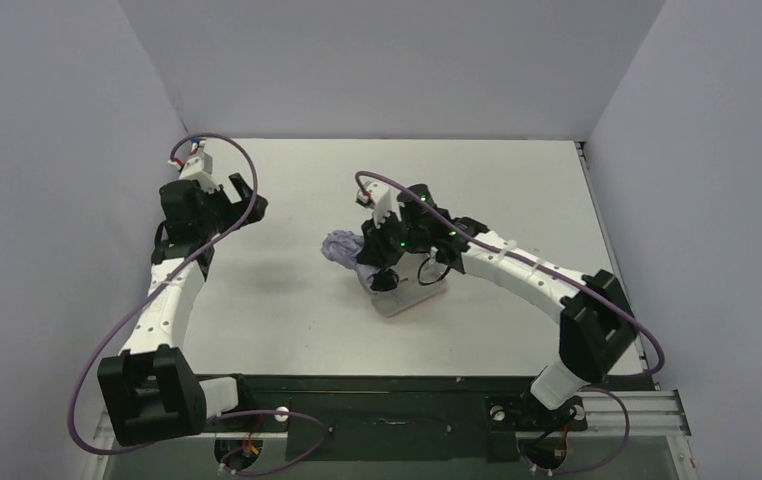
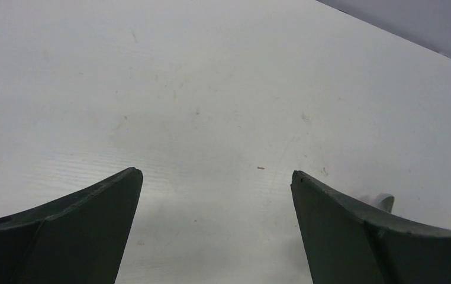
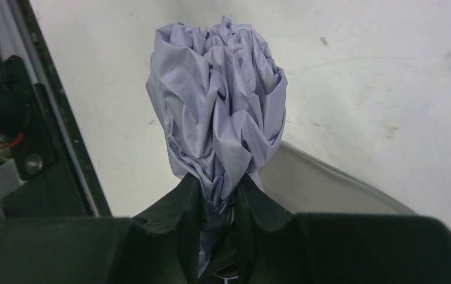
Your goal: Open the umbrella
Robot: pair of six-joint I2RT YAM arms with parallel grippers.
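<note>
The umbrella [image 1: 341,247] is folded, a crumpled bundle of pale lavender fabric [image 3: 217,89] near the middle of the table. My right gripper [image 3: 218,180] is shut on the narrow lower end of that bundle, and the fabric bulges out beyond the fingertips. In the top view the right gripper [image 1: 381,266] sits just right of the bundle. The shaft is hidden, but the black handle shows past the fingers. My left gripper [image 1: 248,198] hovers far to the left, well apart from the umbrella. Its jaws [image 2: 214,173] stand wide open over bare table with nothing between them.
A pale grey oblong sleeve [image 1: 415,296] lies on the table under the right wrist, and its curved edge [image 3: 335,189] shows behind the right finger. White walls enclose the table [image 1: 517,190] on three sides. A dark rail [image 1: 387,400] runs along the near edge.
</note>
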